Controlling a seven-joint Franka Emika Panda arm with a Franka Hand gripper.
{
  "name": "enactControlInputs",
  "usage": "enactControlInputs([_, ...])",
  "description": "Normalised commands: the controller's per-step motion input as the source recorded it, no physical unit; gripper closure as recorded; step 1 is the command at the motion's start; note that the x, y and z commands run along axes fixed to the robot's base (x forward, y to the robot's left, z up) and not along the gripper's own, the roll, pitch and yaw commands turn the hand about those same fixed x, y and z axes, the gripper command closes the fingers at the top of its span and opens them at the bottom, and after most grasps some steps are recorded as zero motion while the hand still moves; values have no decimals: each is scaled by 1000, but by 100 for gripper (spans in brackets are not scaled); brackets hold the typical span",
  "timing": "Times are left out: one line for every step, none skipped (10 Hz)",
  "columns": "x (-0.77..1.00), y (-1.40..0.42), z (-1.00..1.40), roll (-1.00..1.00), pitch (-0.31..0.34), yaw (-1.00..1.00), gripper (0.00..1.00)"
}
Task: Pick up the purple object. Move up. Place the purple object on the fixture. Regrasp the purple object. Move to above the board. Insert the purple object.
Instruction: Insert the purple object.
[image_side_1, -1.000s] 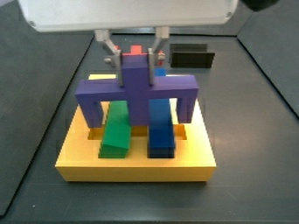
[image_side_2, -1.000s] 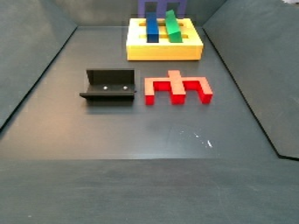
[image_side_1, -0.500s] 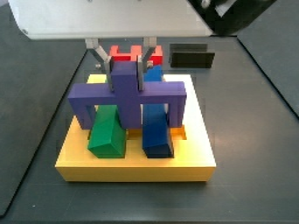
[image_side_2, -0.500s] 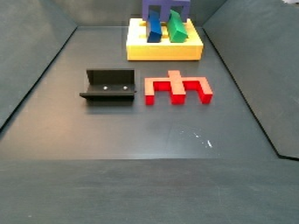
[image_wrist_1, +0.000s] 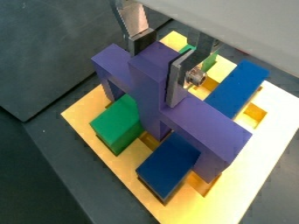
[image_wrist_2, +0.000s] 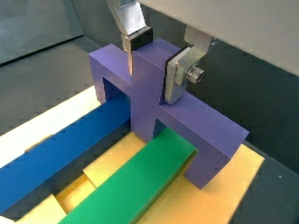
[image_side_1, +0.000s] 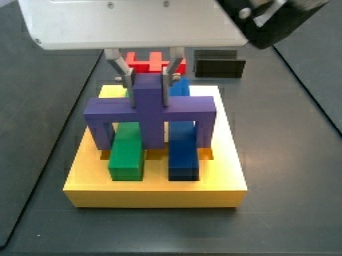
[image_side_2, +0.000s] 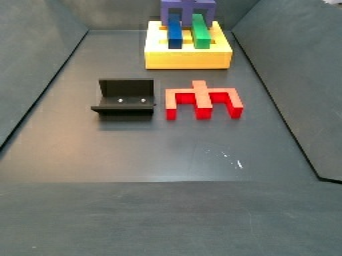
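The large flat yellow rectangular board (image_side_1: 156, 187) lay near the far edge of the table in a side view (image_side_2: 187, 58). It carried two long bars side by side in its slots: a long green bar (image_wrist_2: 135, 187) and a long blue bar (image_wrist_2: 59, 157). The dark purple-blue bridge-shaped object (image_side_1: 151, 112) stood directly over the board, its long axis running across both bars, one leg coming down beside the green bar and the other beside the blue bar. I could not tell whether the legs had reached the slots fully.

The gripper (image_wrist_1: 162, 54) was straight above the purple object, and its silver fingers (image_wrist_2: 177, 74) were clamped on the raised centre tab, so the move that remained, by my judgement, was straight down.

The red notched block (image_side_2: 203, 99) lay on the table floor near the middle, and just beside it stood the small black box-like fixture (image_side_2: 123, 98), whose open recess held nothing.
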Motion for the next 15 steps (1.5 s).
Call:
enactControlInputs([303,0,31,-31,94,0,100])
enactControlInputs([246,0,0,0,70,0,100])
enactControlInputs([146,0,-51,0,10,0,100])
enactControlInputs([74,0,-91,0,0,0,100])
enactControlInputs([0,0,-94,0,0,0,100])
enactControlInputs([0,0,-131,9,0,0,100])
enactControlInputs([-131,0,-209,46,0,-17,100])
enactControlInputs([-40,0,-191,36,0,-14,100])
enactControlInputs([0,-46,-149,26,0,0,100])
enactControlInputs([0,-157,-20,0,37,0,100])
enactControlInputs([0,-240,-83,20,33,0,100])
enactControlInputs([0,-231,-123,23,10,0,100])
enactControlInputs([17,-120,-186,37,3,0,100])
enactControlInputs([177,0,-254,56,44,0,100])
enactControlInputs([223,46,-231,77,71,0,100])
